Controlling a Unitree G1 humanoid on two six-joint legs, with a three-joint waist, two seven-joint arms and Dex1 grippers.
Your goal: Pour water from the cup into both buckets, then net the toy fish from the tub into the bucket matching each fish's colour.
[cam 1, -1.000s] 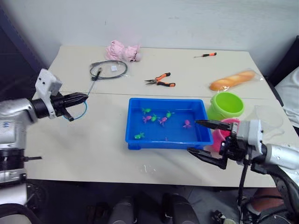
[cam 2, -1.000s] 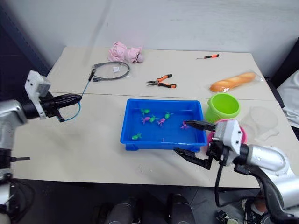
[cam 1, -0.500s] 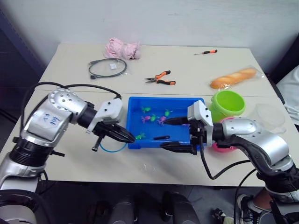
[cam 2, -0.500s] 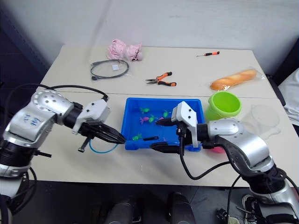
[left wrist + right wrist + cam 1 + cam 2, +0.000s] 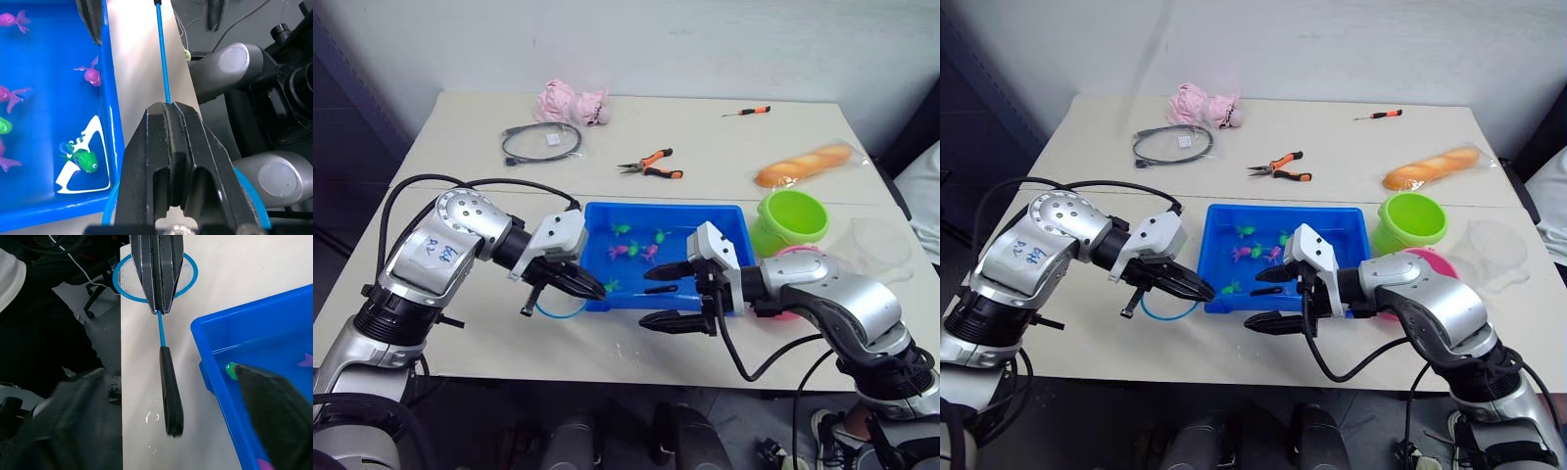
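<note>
The blue tub (image 5: 661,207) sits mid-table with several small pink fish (image 5: 620,251) and green fish (image 5: 612,285) in water. My left gripper (image 5: 590,289) is at the tub's front-left corner, shut on the thin stick of the net. The net's blue hoop (image 5: 556,310) hangs above the table just under the wrist, and its dark handle (image 5: 170,389) points outward. My right gripper (image 5: 646,301) stands open at the tub's front wall, facing the left one. The green bucket (image 5: 793,217) and the pink bucket (image 5: 1435,258) stand right of the tub. The clear cup (image 5: 879,240) is beyond them.
At the back lie orange-handled pliers (image 5: 651,168), a coiled black cable (image 5: 540,143), a pink soft toy (image 5: 570,101), a small screwdriver (image 5: 744,113) and a wrapped bread loaf (image 5: 800,166). The table's front edge runs close below both grippers.
Both arms have swung inward. The left gripper carried the net from the far left to the tub's front-left corner. The right gripper came from beside the pink bucket to the tub's front wall.
</note>
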